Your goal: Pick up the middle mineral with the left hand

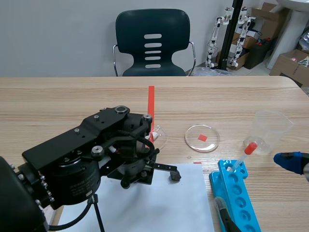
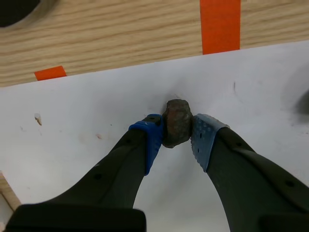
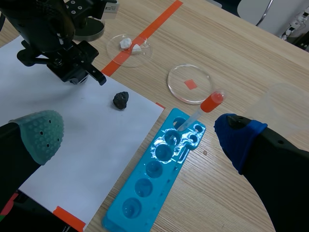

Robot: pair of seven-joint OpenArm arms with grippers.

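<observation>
Counts: we counted one middle mineral (image 2: pixel 177 121), one black lump (image 3: pixel 120 100), two white pieces (image 3: pixel 129 45), two petri dishes, one blue tray (image 3: pixel 159 169), one dropper (image 3: pixel 205 108), one clear cup (image 1: pixel 270 129) and one white paper sheet (image 2: pixel 87 111).
Left arm: it sat bent low over the sheet; the left gripper (image 2: pixel 177 126) was clamped on the middle mineral, a blue pad on each side.
Task item: at the sheet, near the orange tape; we could not tell whether it cleared the paper.
Right arm: raised beside the cup; the right gripper (image 3: pixel 140 133) was spread wide, holding nothing.
Materials: the mineral was rough, rounded and brown-grey; the lump was angular; the taped dish (image 3: pixel 145 48) and the bare dish (image 3: pixel 174 87) were clear, round and shallow; the tray was glossy with round wells; the dropper had a red bulb.
</observation>
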